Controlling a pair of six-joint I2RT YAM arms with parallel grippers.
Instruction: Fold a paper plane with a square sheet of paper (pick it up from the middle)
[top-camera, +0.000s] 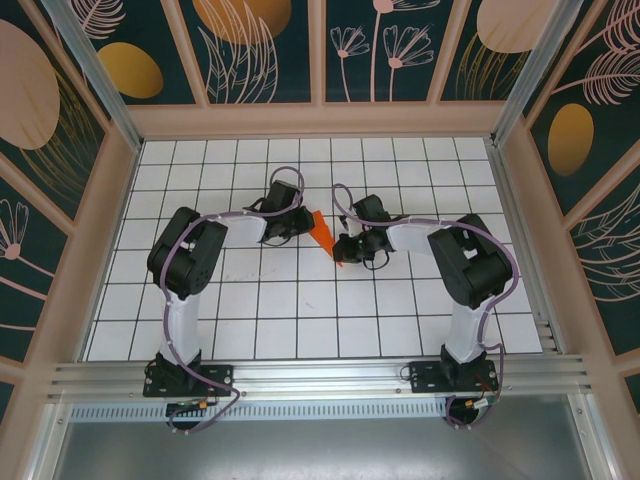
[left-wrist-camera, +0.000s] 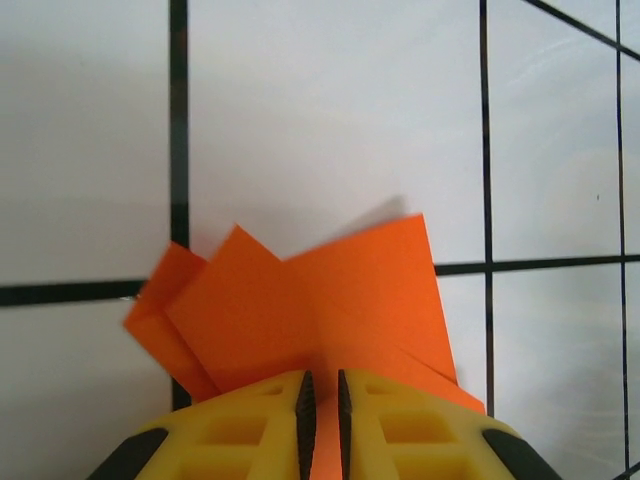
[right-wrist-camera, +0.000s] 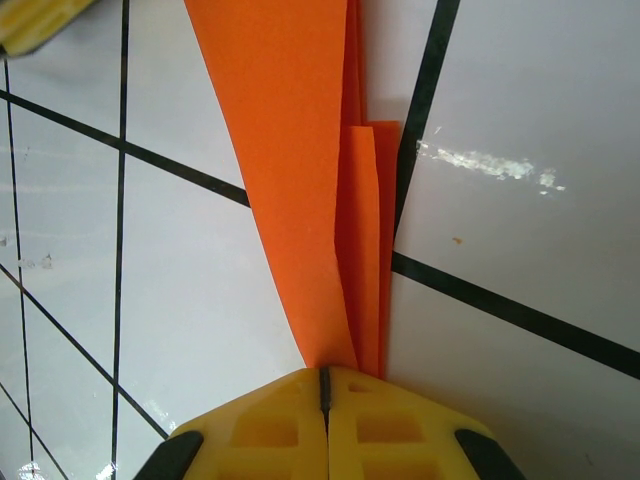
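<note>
The square sheet of paper (top-camera: 320, 231), bright orange, is folded into a narrow, layered, pointed shape and lies between my two grippers on the mid-table grid. My left gripper (top-camera: 298, 222) is partly open at its wider end. In the left wrist view the yellow jaws (left-wrist-camera: 322, 388) stand almost together with orange paper (left-wrist-camera: 310, 300) showing through the slit, and flaps fan out beyond them. My right gripper (top-camera: 340, 250) is shut on the narrow end. In the right wrist view the folded layers (right-wrist-camera: 300, 150) taper down into the closed jaws (right-wrist-camera: 323, 378).
The white table (top-camera: 300, 300) with its black grid lines spreads all round the paper. Wooden-framed patterned walls (top-camera: 110, 170) close off the left, back and right. A yellow finger of the left gripper (right-wrist-camera: 30, 20) shows in the right wrist view's top left corner.
</note>
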